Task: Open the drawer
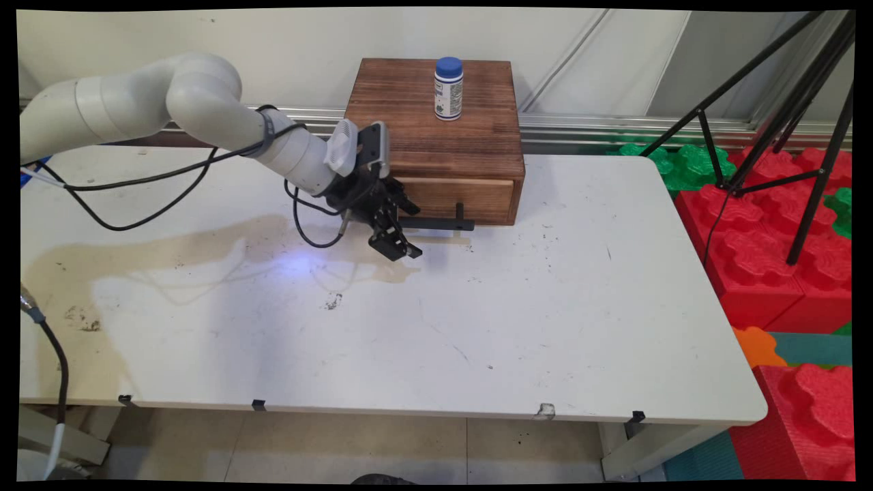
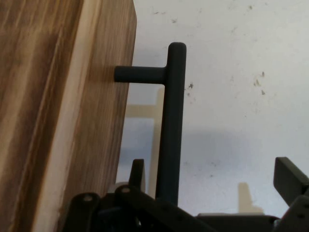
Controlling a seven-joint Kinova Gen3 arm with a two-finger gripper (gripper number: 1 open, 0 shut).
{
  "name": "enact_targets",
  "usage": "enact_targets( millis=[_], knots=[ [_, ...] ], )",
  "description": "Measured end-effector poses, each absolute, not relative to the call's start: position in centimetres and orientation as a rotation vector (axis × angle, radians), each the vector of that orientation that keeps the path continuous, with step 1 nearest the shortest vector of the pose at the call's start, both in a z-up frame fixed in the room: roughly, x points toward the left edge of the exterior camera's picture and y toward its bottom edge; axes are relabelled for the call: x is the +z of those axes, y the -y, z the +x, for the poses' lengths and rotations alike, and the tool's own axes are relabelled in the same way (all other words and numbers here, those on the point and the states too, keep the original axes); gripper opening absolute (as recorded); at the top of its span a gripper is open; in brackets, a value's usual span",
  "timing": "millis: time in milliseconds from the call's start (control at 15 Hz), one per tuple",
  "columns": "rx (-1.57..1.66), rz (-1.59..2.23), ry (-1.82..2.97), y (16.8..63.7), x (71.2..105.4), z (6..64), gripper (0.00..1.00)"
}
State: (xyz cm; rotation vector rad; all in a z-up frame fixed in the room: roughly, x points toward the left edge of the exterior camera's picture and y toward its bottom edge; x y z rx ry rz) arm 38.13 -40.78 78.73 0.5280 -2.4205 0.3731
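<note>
We see the gripper (image 1: 397,235) with its fingers (image 2: 290,178) spread wide, one on each side of the black bar handle (image 1: 436,224) of the drawer (image 1: 455,198), not yet pinching it. The drawer sits in the front of the wooden box (image 1: 436,136) at upper centre of the main view, looking shut or nearly so. In our judgement a clean grip means centring the bar between the fingers and closing squarely, clear of the post that joins bar to wood. The hand view shows the bar (image 2: 170,125) running up between the fingers, with the drawer front (image 2: 63,116) filling the left; the main view alone shows the blue-capped bottle (image 1: 448,88) standing upright on the box top, and the white table (image 1: 477,327) around it
</note>
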Motion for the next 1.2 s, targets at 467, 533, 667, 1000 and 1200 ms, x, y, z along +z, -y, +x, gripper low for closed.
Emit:
enact_targets(
  millis=[467,533,667,1000,1200],
  knots=[
    [0.373,0.525,2.432,41.0,77.9,37.2,1.00],
    [0.372,0.524,2.434,41.0,77.8,37.1,1.00],
    [0.370,0.524,2.437,40.8,77.6,36.8,1.00],
    [0.362,0.518,2.442,40.3,77.4,36.3,1.00],
    [0.353,0.510,2.446,39.7,77.2,36.0,1.00]
  ],
)
